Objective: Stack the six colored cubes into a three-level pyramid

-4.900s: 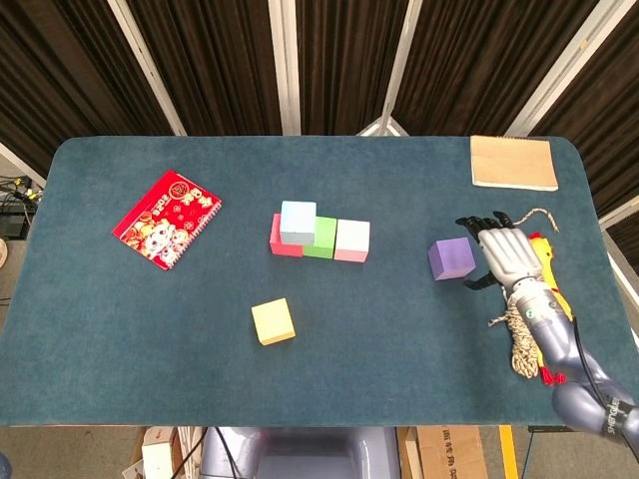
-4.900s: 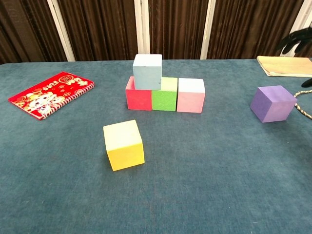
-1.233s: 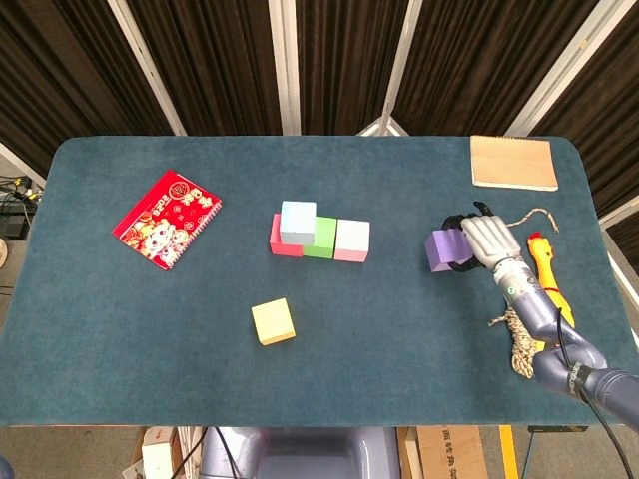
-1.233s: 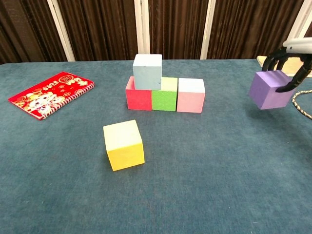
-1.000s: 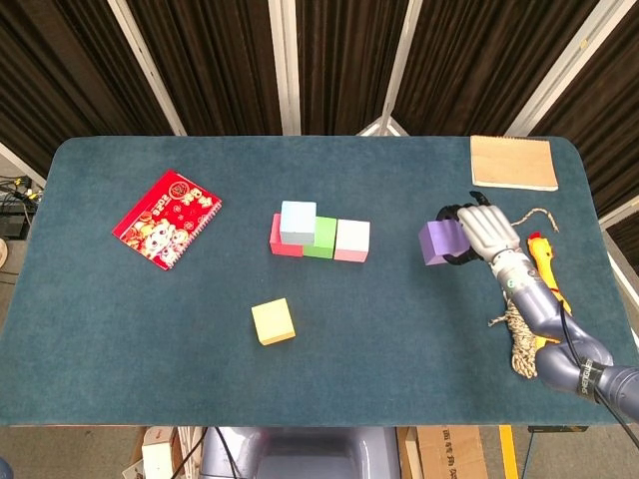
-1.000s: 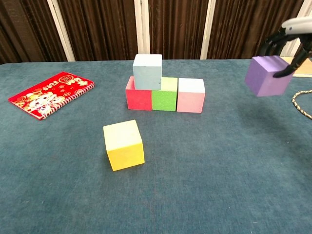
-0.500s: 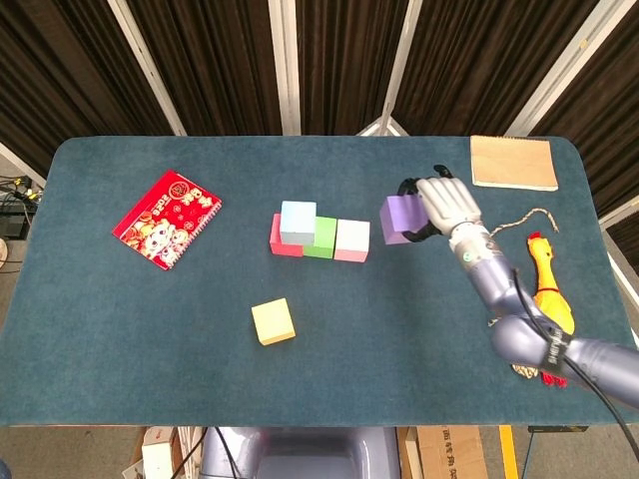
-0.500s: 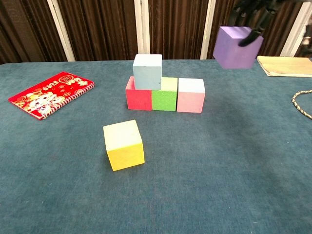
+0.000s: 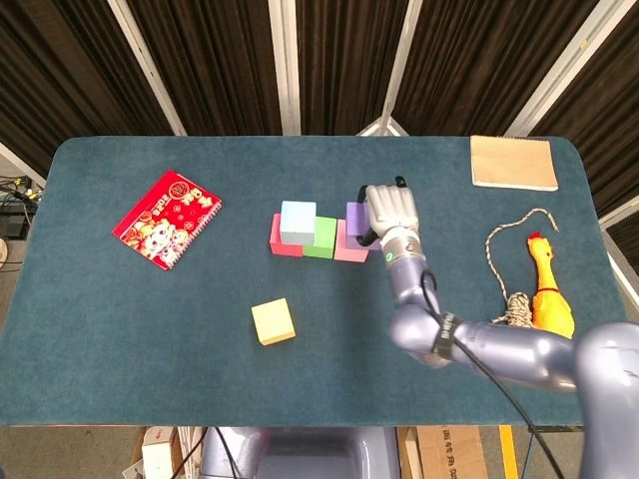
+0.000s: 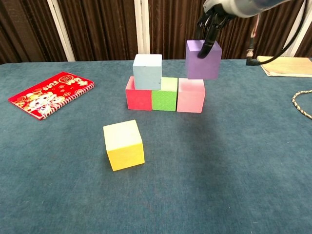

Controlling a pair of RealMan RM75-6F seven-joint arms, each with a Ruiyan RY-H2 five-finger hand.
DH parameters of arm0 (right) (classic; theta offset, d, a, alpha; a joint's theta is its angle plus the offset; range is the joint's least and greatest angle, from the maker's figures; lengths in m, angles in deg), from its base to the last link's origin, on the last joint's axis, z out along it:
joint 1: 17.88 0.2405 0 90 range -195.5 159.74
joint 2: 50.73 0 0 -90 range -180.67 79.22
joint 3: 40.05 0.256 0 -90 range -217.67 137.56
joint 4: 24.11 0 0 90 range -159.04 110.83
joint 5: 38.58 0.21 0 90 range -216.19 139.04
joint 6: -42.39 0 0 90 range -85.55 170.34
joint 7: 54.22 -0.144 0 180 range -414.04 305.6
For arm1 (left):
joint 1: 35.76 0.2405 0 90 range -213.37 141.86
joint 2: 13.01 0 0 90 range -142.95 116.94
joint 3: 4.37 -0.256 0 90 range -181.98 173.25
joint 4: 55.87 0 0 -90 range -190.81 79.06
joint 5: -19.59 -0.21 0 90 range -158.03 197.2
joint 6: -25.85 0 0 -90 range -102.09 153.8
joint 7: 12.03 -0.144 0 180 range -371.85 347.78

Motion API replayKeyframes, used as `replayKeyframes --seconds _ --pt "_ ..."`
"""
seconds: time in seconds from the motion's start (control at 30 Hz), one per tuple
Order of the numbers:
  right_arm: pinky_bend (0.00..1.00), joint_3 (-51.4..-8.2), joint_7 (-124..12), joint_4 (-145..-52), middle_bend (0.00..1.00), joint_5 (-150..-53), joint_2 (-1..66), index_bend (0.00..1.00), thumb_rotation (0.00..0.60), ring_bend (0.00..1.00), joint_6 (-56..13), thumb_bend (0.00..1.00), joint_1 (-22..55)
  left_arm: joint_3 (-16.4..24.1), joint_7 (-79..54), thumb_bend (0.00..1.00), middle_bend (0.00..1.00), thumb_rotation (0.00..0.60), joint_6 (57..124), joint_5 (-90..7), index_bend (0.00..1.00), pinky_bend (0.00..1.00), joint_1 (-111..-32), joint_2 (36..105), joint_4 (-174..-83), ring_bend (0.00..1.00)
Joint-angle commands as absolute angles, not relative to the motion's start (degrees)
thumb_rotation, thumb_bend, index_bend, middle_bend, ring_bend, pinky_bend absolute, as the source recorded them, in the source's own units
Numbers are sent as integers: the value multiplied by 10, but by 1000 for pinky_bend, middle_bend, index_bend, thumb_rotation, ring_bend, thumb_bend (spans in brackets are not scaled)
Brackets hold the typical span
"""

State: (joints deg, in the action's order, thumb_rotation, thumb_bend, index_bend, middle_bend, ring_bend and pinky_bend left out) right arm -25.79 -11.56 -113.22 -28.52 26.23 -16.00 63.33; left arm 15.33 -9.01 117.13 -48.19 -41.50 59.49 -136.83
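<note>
While the right hand (image 10: pixel 213 19) grips the purple cube (image 10: pixel 203 59) from above, fingers closed on its top edges, the cube hangs roughly level over the pink cube (image 10: pixel 190 95), faces near square to the row; contact unclear. Red cube (image 10: pixel 138 96), green cube (image 10: pixel 165 94), light blue cube (image 10: pixel 147 71) on top; yellow cube (image 10: pixel 124 145) apart in front.

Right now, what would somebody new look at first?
Probably the right hand holding a purple cube just above the pink cube, at the right end of the cube row mid-table. Next, the yellow cube sitting alone in front, and the red notebook far left.
</note>
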Motion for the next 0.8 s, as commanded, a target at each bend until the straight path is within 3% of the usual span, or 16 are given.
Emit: replayKeyframes --seconds 0.03,0.8 --pt "0 -246 -91 -1102 499 -264 296 390 600 312 -181 386 648 154 -88 316 97 600 1169 -480 158 0 -415 594 -1368 7" --pt "0 -180 -44 -1026 499 -277 378 389 600 312 -188 387 637 159 -70 316 97 600 1164 -473 158 0 -411 587 -1366 7"
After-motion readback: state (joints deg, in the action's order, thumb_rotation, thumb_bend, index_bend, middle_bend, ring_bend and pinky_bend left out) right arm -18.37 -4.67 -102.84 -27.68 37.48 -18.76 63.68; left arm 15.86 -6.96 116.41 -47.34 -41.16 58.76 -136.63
